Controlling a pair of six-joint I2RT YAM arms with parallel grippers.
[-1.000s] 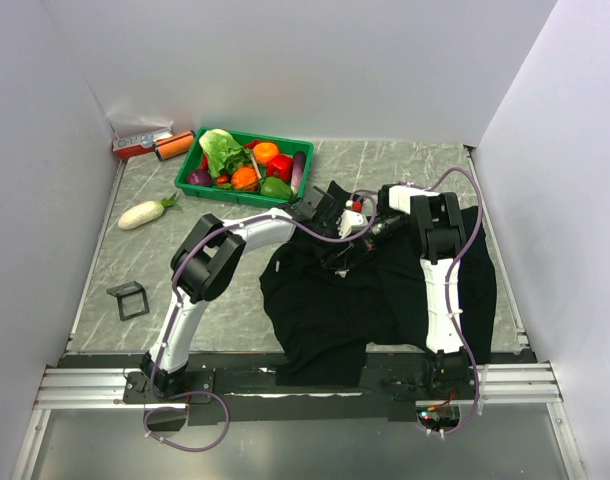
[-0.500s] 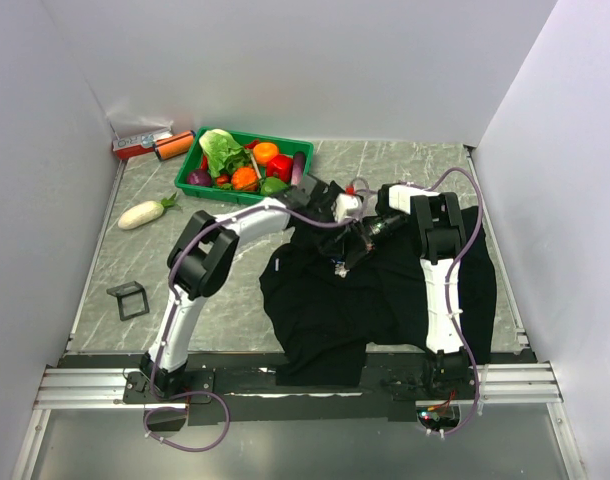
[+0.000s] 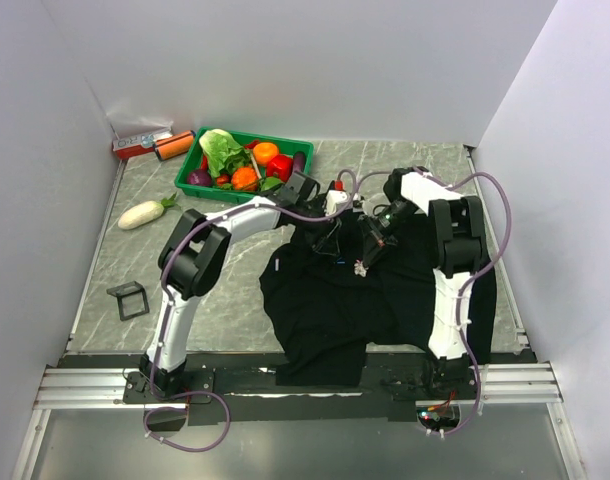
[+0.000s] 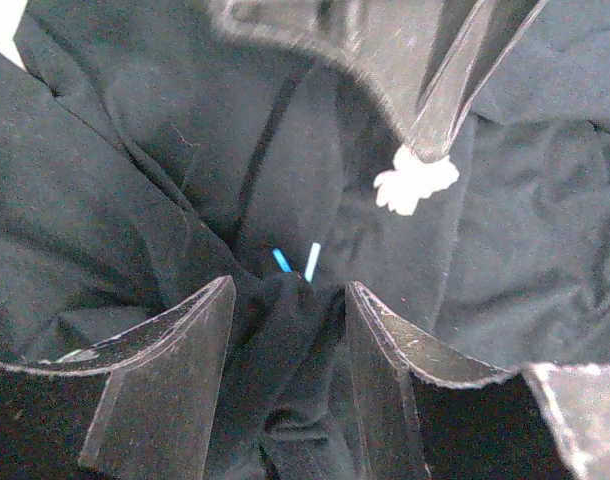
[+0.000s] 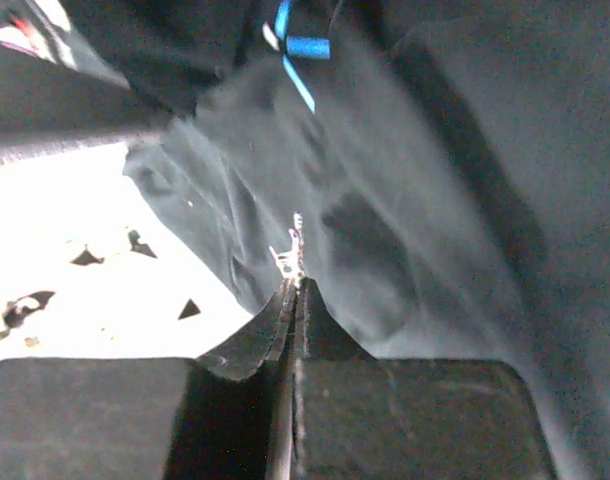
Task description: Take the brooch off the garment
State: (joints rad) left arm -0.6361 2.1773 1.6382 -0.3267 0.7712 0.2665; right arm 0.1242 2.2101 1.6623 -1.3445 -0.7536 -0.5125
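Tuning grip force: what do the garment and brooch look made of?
The garment looks like soft matte black cloth, maybe cotton knit: it folds limply. The brooch looks hard and shiny, perhaps metal with stones: it glares white.

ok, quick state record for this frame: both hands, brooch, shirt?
shirt: black, crumpled, bunched under both hands
left hand: jaws either side of a shirt fold; grip unclear
right hand: shut on brooch
brooch: at right hand's fingertips, over the shirt; can't tell if it's free of the fabric
tray: green, holds vegetables, up-left of the shirt
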